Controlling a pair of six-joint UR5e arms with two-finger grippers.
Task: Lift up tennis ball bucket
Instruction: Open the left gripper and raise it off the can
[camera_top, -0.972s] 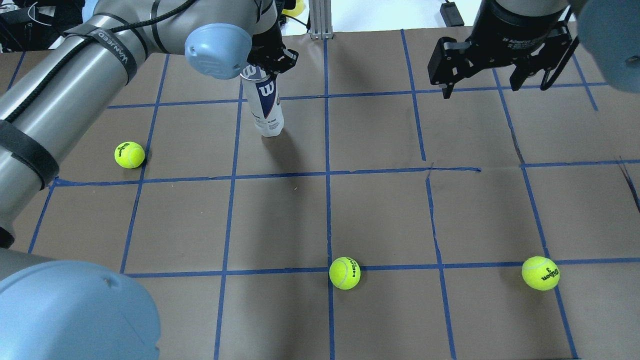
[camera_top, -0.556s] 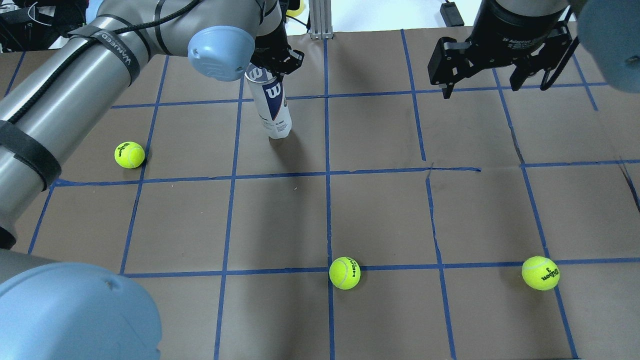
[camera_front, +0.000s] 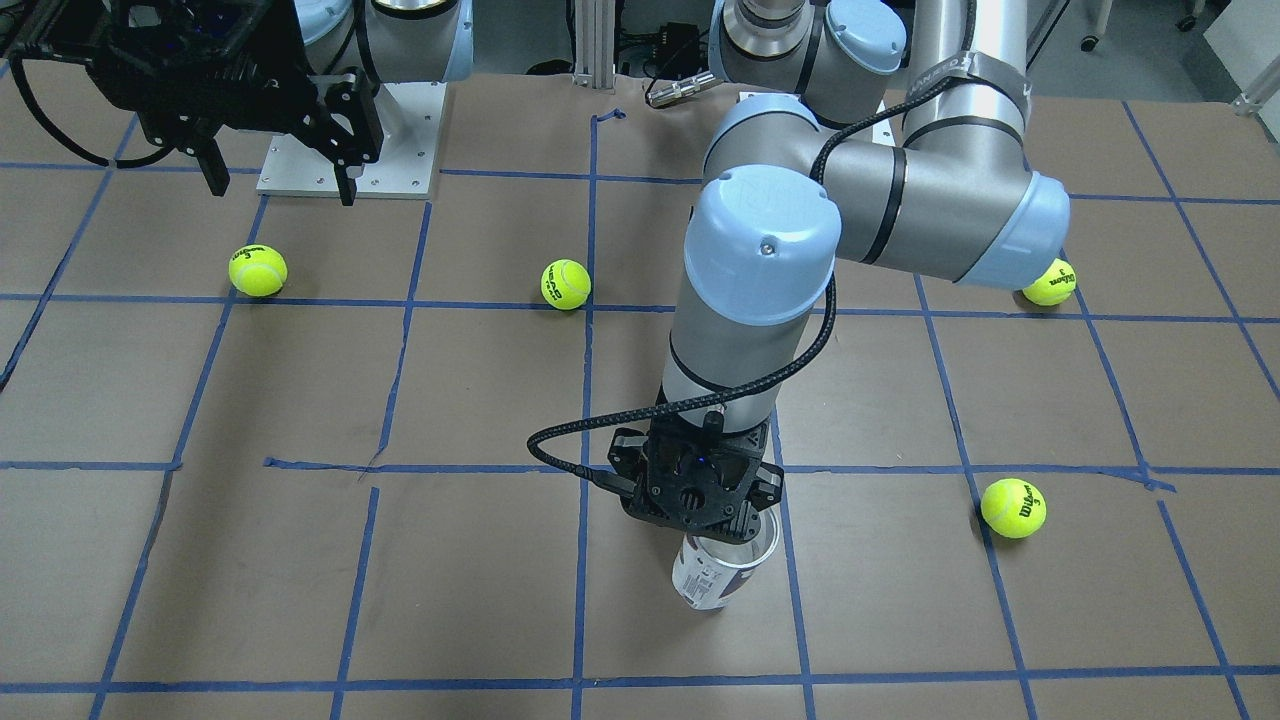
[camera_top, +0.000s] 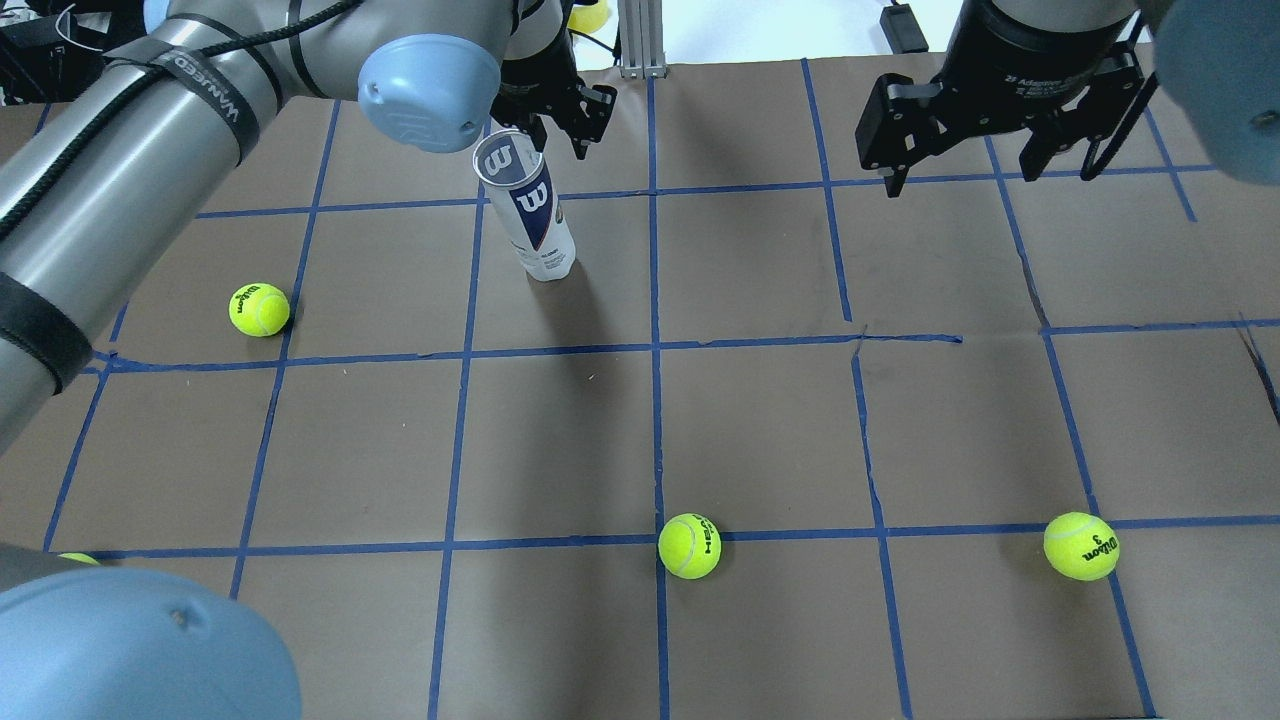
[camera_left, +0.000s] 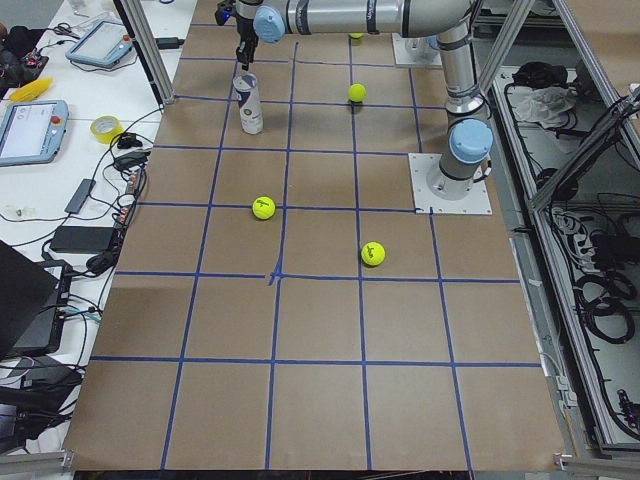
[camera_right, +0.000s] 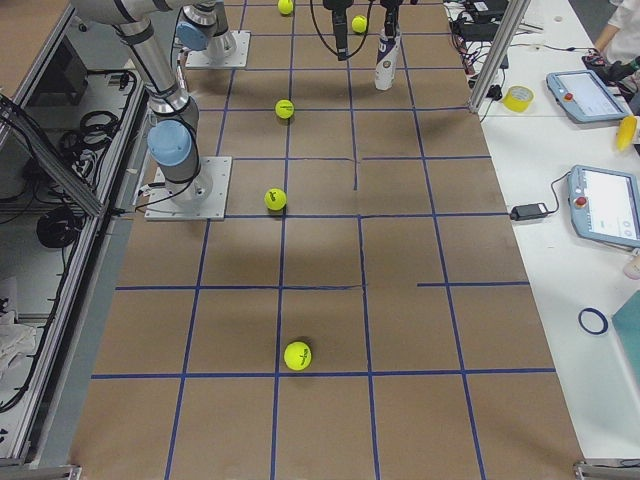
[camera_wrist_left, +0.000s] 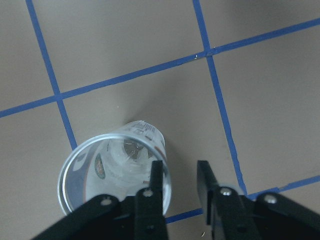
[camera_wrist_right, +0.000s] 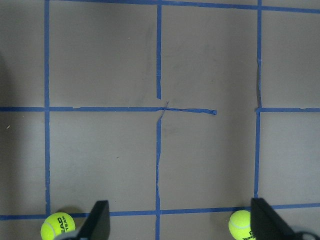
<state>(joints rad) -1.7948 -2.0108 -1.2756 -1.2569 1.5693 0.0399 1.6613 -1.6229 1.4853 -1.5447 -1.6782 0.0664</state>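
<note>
Your left pincer (camera_wrist_left: 180, 170) hung just above the tennis ball bucket (camera_top: 530, 215), slightly parted and pinching nothing. The bucket stood upright on the surface (camera_top: 760, 420). Your right pincer (camera_top: 960, 178) was spread wide, well apart.

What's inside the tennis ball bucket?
Nothing shows inside the bucket: no balls, just its clear bottom. The left gripper hides a sliver of the rim.

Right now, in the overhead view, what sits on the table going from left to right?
Mostly hidden tennis ball at the arm's edge → left tennis ball → tennis ball bucket, standing upright → middle tennis ball → right tennis ball.
</note>
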